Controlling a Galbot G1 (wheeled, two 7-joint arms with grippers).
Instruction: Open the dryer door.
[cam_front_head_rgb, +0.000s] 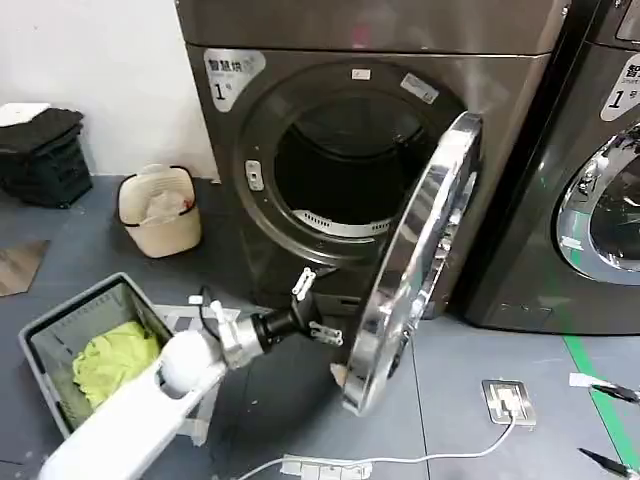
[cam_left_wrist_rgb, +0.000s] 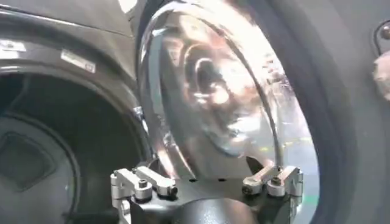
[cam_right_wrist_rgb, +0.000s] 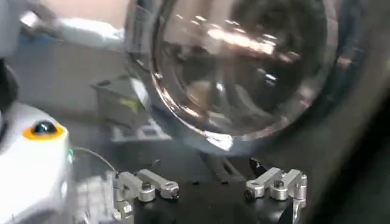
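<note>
Grey floor (cam_front_head_rgb: 120, 250), dryer door (cam_front_head_rgb: 415, 265) swung wide, left gripper (cam_front_head_rgb: 313, 308) beside it, jaws apart, right gripper (cam_right_wrist_rgb: 210, 189) jaws apart.

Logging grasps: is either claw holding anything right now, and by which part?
Nothing is held. The left claw is open beside the door, which stands swung open; the right claw is open too.

A glossy white left arm (cam_front_head_rgb: 130, 410) narrows through a silver collar to a black wrist. The left claw (cam_front_head_rgb: 318, 308) has pale silver fingers (cam_left_wrist_rgb: 146, 182) on a black base, each fastened with round screws.
</note>
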